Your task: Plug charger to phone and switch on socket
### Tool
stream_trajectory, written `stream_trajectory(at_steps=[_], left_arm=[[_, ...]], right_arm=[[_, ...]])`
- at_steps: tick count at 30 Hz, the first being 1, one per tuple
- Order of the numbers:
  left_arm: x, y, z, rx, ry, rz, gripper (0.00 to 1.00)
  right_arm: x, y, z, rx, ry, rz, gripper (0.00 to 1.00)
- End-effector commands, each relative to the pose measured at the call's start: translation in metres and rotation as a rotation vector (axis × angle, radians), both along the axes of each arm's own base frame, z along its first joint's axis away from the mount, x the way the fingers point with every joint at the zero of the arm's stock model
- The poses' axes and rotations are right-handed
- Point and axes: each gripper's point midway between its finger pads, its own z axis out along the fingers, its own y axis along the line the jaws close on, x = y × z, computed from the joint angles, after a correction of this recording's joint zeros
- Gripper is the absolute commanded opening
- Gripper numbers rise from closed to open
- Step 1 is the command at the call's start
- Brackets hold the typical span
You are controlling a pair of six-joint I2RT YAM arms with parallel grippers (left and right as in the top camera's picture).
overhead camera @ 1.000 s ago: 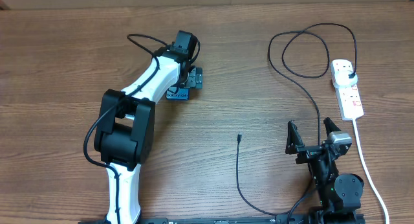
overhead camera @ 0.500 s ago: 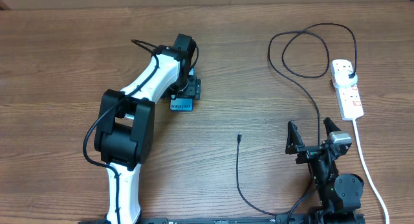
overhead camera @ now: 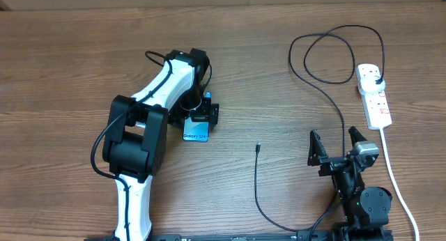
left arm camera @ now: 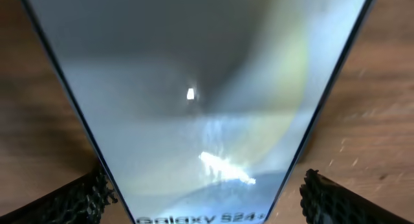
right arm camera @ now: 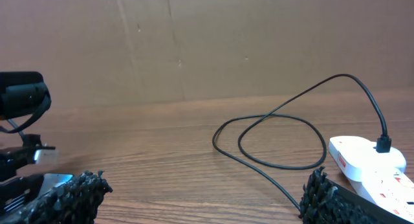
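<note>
The phone (overhead camera: 196,131), with a light blue screen and "Galaxy S24" text, lies flat on the table between the fingers of my left gripper (overhead camera: 200,115). In the left wrist view the phone (left arm camera: 194,88) fills the frame and the left gripper (left arm camera: 204,198) has a finger at each long edge. The black charger cable (overhead camera: 334,105) loops from its plug (overhead camera: 377,81) in the white socket strip (overhead camera: 374,96) to its free tip (overhead camera: 258,148) at mid table. My right gripper (overhead camera: 338,145) is open and empty, right of the tip. The right wrist view shows the cable (right arm camera: 278,117) and the strip (right arm camera: 369,160).
The strip's thick white cord (overhead camera: 394,178) runs down the right side past the right arm's base. The cable's lower loop (overhead camera: 268,216) curves near the front edge. A brown board wall (right arm camera: 194,43) stands behind the table.
My left gripper has moved toward the front of the table, and the phone has come along with it. The right arm, cable and strip have not moved.
</note>
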Motion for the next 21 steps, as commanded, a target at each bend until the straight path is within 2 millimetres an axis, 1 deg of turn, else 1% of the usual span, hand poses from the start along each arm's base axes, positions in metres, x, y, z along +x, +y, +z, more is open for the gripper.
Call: stream_trajectory(at_steps=[1,3,5,8,15,21], left_arm=[[0.020,-0.001,-0.015,0.014,-0.076,0.026,0.99],[0.032,0.000,-0.017,0.028,-0.127,0.045,1.00],[0.040,0.001,-0.017,0.041,-0.161,0.066,0.99],[0.045,0.004,-0.018,0.064,-0.183,0.094,0.99],[0.042,0.004,-0.021,0.070,-0.167,0.111,1.00],[0.029,0.003,-0.034,0.076,-0.145,0.065,1.00]], right_arm=[[0.000,0.001,-0.002,-0.001,-0.004,0.005,1.00],[0.000,0.001,-0.002,-0.001,-0.004,0.005,1.00],[0.000,0.001,-0.002,-0.001,-0.004,0.005,1.00],[0.000,0.001,-0.002,-0.001,-0.004,0.005,1.00],[0.000,0.001,-0.002,-0.001,-0.004,0.005,1.00],[0.000,0.001,-0.002,-0.001,-0.004,0.005,1.00]])
